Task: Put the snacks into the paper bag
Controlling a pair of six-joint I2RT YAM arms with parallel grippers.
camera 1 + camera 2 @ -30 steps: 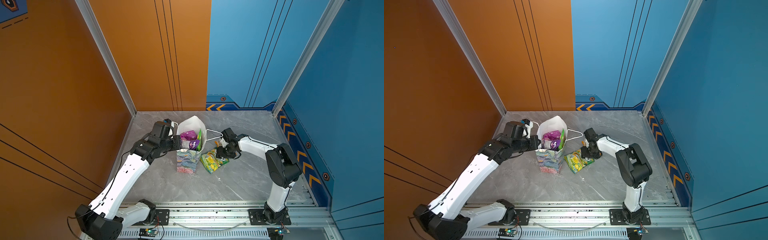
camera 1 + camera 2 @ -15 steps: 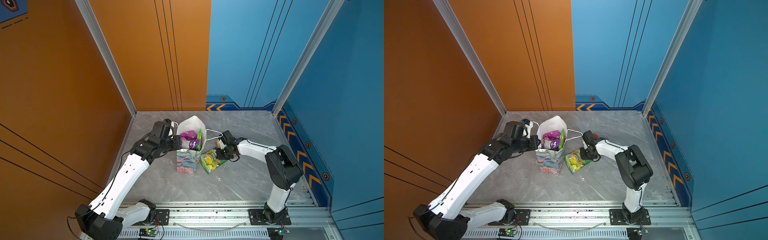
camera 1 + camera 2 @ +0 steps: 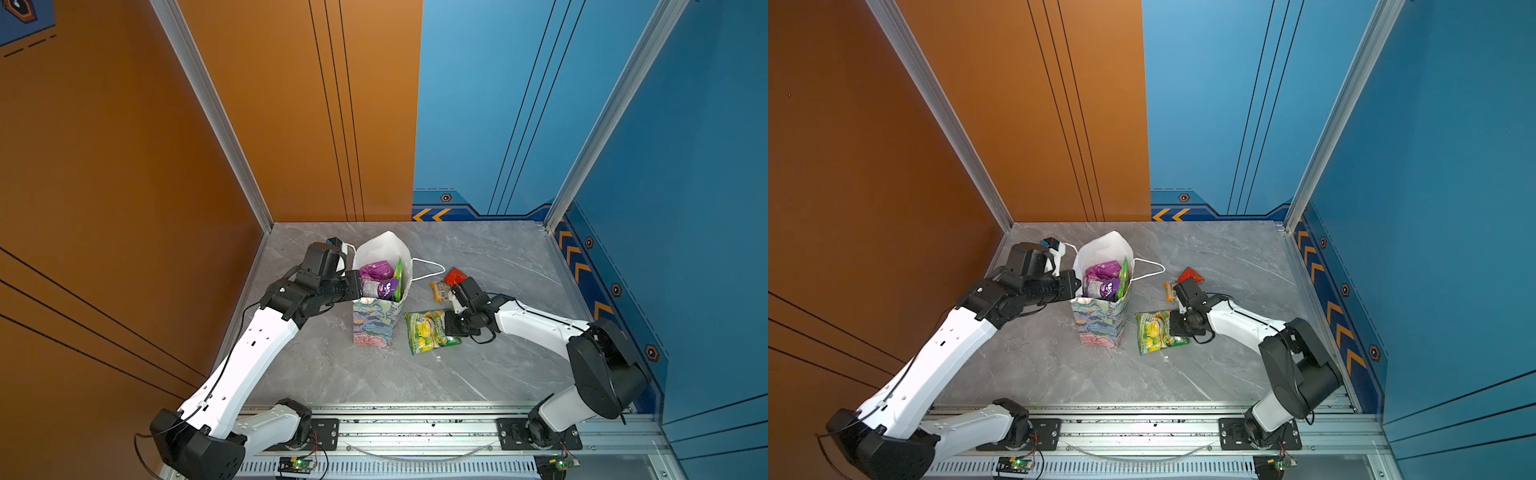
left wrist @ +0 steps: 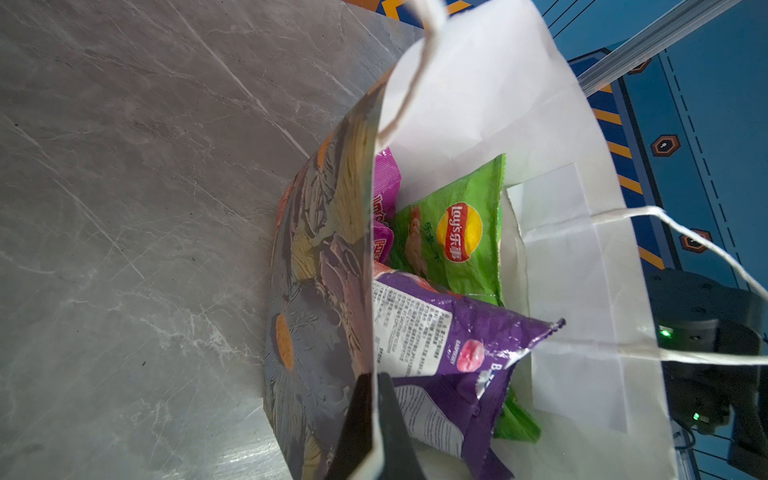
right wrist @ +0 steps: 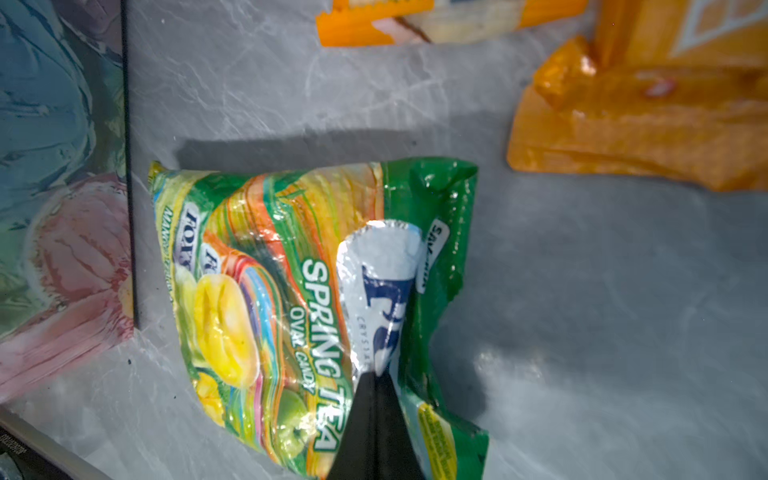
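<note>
Task partway. The bag [image 3: 376,328], frame centre, its rim pinched by the left claw [image 4: 374,386], is loaded with a green packet [image 4: 453,241] and a purple packet [image 4: 457,345]. The candy packet [image 5: 266,316] beside it is pinched by the right claw [image 5: 376,386]. An orange packet [image 3: 438,289] and a red packet [image 3: 455,275] are left on the worktop [image 3: 478,374].

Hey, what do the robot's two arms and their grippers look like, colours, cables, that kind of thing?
The left arm and right arm have smooth white link shells joined by bulky black joint housings, on black bases bolted to a silver rail. Thin black cables loop beside the joints. The left gripper and right gripper end in black, tapered fingers.
</note>
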